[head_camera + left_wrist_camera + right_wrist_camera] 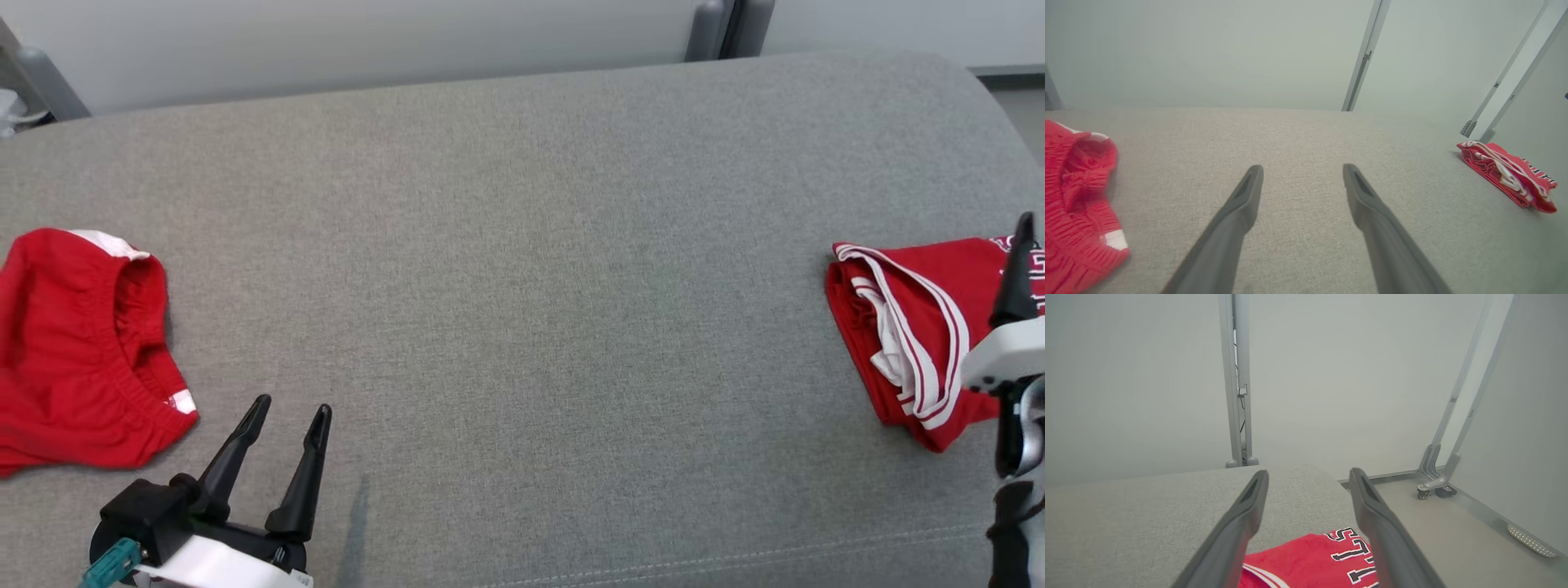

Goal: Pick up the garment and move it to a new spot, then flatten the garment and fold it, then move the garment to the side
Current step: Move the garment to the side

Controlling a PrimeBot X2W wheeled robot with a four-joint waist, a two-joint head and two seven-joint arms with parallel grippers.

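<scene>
The folded red garment (906, 327) with white stripes and lettering lies at the right end of the grey cushioned surface (531, 245). My right gripper (1030, 229) hovers over its right part, open, with nothing between the fingers. In the right wrist view the garment (1310, 555) lies below the spread right gripper (1309, 472). My left gripper (292, 406) is open and empty near the front left, apart from the cloth. The left wrist view shows the left gripper (1302, 167) over bare cushion, with the folded garment (1506, 173) far to its right.
A second red piece with an elastic waistband (73, 351) lies crumpled at the left edge, also (1073, 204) beside my left fingers. The cushion ends just right of the folded garment; beyond is floor (1453, 531) and a grey wheeled frame (1433, 486).
</scene>
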